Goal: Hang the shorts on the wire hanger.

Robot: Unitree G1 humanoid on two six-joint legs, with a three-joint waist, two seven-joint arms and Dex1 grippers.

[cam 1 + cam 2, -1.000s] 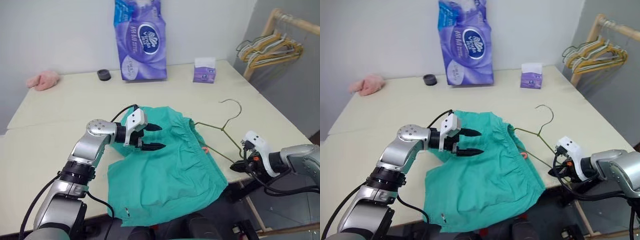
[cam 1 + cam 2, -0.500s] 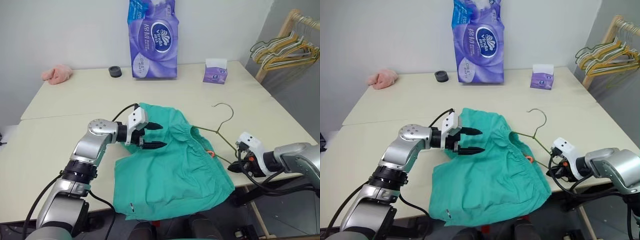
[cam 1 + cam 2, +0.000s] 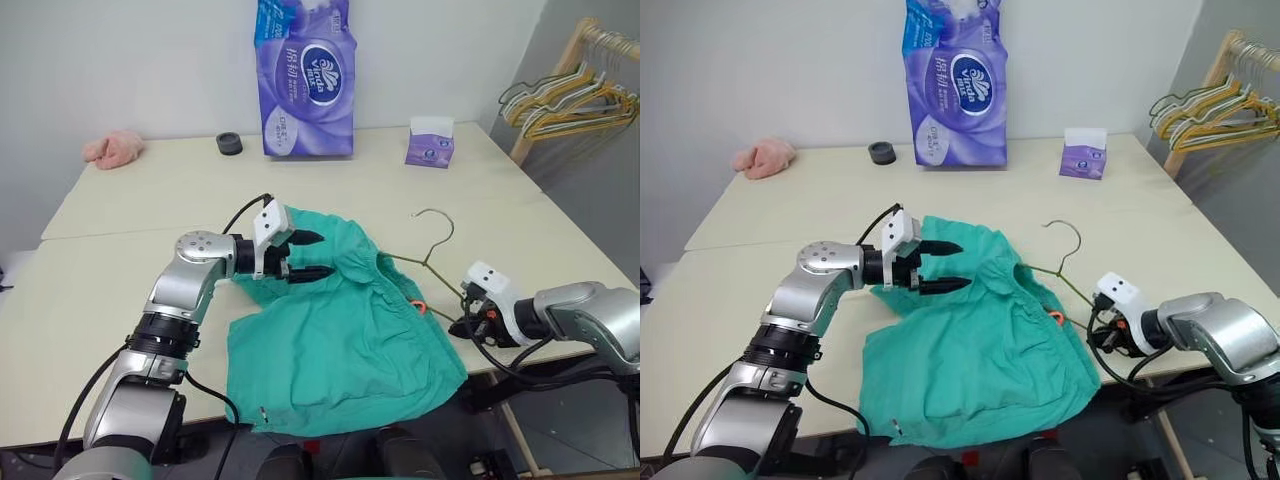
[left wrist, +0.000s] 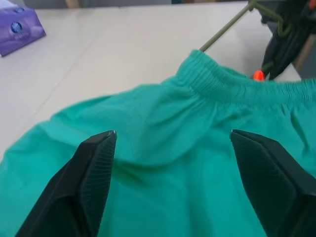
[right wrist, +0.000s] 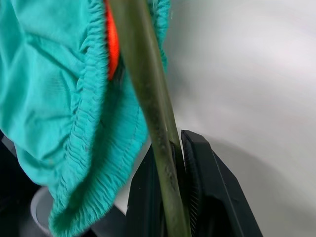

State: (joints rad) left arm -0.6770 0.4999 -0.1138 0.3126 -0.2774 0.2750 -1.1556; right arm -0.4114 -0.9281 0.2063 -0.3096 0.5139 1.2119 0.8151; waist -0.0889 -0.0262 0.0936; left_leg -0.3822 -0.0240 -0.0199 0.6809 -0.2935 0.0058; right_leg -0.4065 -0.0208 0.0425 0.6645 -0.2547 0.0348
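My right gripper (image 3: 1102, 340) is clamped on the lower wire of the thin, dull-metal wire hanger (image 3: 432, 252) at the near right edge of the pale table (image 3: 120, 250); the right wrist view shows the wire pinched between my two black pads. The hanger's hook curves up toward the far side, and one of its arms runs in under the gathered waistband of the teal-green fabric shorts (image 3: 340, 340), so I judge the threading begun, not finished.

The shorts lie spread in the middle of the table, their near hem drooping over the table's near edge, with a small orange tag (image 3: 420, 307) at the waistband just beside the wire.

My left gripper (image 3: 308, 255) hovers with jaws wide apart over the far left part of the shorts, holding nothing.

To do this step well, I would bring the left fingers down on the waistband itself, not the loose leg fabric, and pinch a single layer so the opening stays free for the wire. The right grip should hold the hanger steady and level while the cloth is drawn along it. The thin wire could twist between my pads.
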